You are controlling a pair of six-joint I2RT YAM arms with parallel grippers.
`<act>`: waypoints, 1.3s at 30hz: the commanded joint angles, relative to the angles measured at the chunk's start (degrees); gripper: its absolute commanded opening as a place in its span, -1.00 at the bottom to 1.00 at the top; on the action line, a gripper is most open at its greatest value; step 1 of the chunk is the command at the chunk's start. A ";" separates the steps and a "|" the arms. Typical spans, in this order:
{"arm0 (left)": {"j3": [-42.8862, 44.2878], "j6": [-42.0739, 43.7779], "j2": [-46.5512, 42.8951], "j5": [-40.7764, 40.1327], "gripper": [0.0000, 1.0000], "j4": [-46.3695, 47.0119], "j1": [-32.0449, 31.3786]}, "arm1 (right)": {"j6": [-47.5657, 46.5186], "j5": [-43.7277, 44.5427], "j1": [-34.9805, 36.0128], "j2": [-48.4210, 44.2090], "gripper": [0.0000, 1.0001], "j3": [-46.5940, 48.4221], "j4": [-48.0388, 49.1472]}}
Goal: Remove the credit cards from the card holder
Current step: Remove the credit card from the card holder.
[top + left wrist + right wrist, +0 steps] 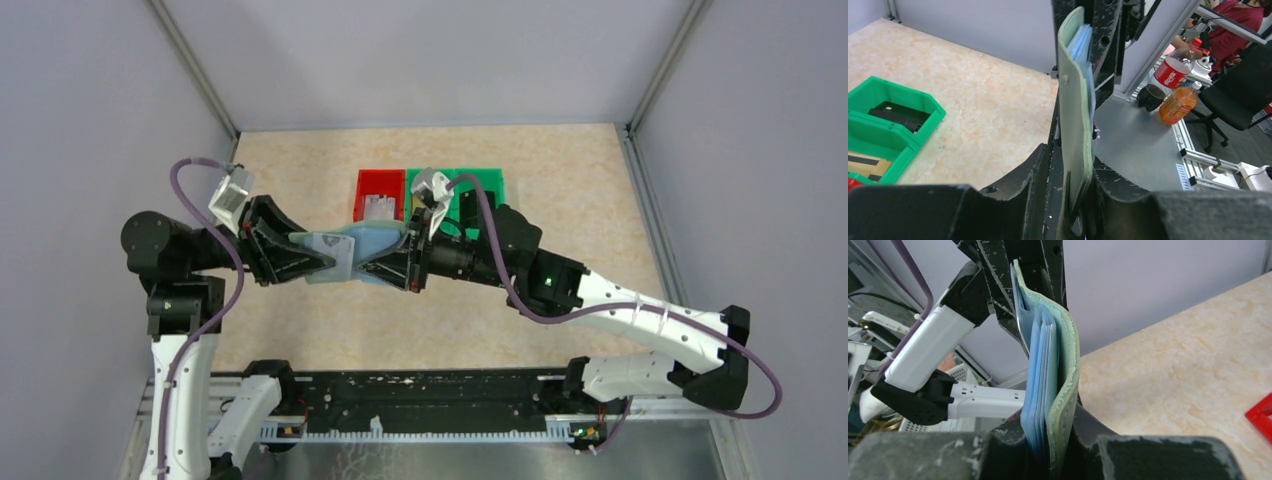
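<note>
Fingers of the right gripper (1050, 432) clamp the card holder (1066, 370) edge-up in mid-air. The left gripper (1075, 170) straddles its other end, but I cannot tell whether it pinches. Extraction looks barely begun, with a pale printed card showing on the holder's face. The next move calls for pinching one card alone. Beyond the holder are a red bin (380, 195), green bins (470, 190), a beige table (300, 170) and grey walls (420, 60).

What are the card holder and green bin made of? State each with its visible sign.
Card holder: probably soft faux leather or felt, matte. It bends in a curve and shows no shine.
Green bin: likely rigid moulded plastic, with smooth, slightly glossy walls.
</note>
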 commanded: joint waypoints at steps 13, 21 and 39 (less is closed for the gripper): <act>-1.73 -16.30 -0.50 -1.14 -0.35 15.19 0.12 | 9.11 -10.98 -5.98 -0.97 -1.00 -2.60 12.68; -1.83 -19.14 1.27 -6.36 -0.66 14.93 0.07 | 11.58 -16.76 -7.23 -0.28 -1.00 -4.35 17.67; -4.24 -21.23 1.45 -6.21 -1.00 13.96 0.13 | 22.51 -25.25 -14.53 2.20 0.15 -9.41 29.14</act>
